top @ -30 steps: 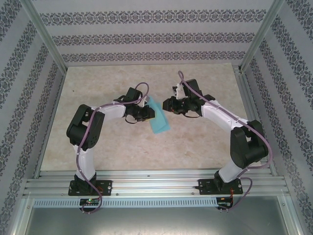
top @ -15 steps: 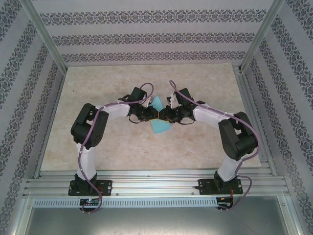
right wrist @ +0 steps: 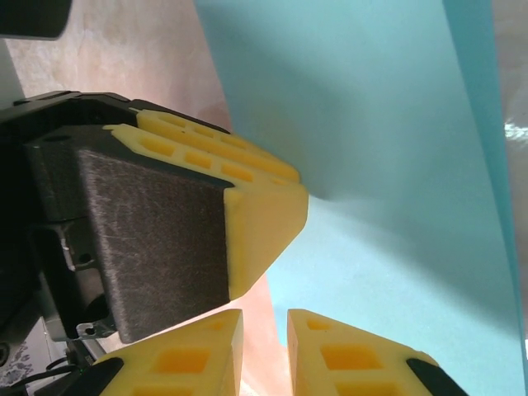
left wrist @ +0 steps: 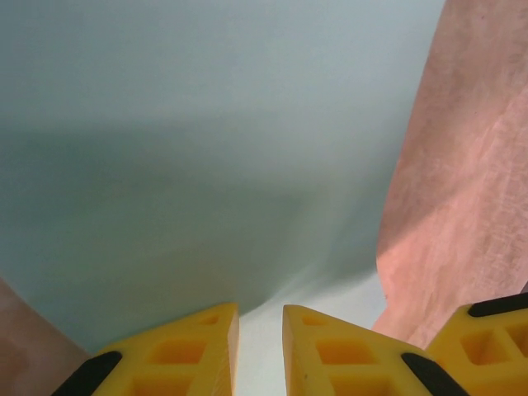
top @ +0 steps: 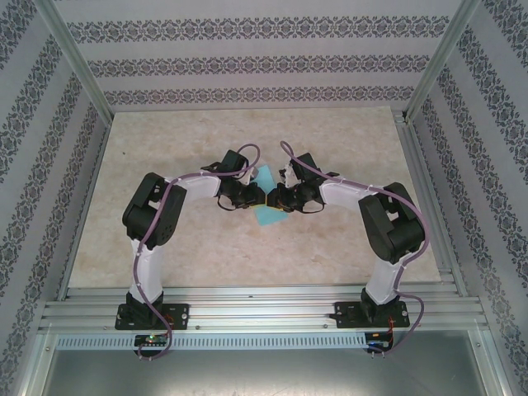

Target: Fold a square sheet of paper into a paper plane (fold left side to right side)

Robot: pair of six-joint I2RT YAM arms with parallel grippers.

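Yellow ribbed plastic on the tips of the left gripper (left wrist: pixel 260 351), set at a thin slit and over the thin turquoise-blue square sheet of paper (left wrist: pixel 206 148). The sheet lies on the table, spreading from the tips toward 12 o'clock across the left wrist view. Same yellow plastic on the right gripper (right wrist: pixel 264 355), likewise at a narrow slit; the sheet's edge runs down from 12 o'clock toward its tips, with no paper between them. At 9 o'clock of that edge in the right wrist view, one left fingertip (right wrist: pixel 264 219) with a dark grey pad (right wrist: pixel 157 239), touching or just beside the paper, cannot tell which. From above, tip to tip at the centre of the mottled beige tabletop (top: pixel 190 256), with turquoise at 12 and at 6 o'clock of the joined tips. Beyond, at 12, 9 and 3 o'clock, striped patterned walls (top: pixel 247 66); at 6 o'clock, a ribbed aluminium rail (top: pixel 264 318) under both arm bases.
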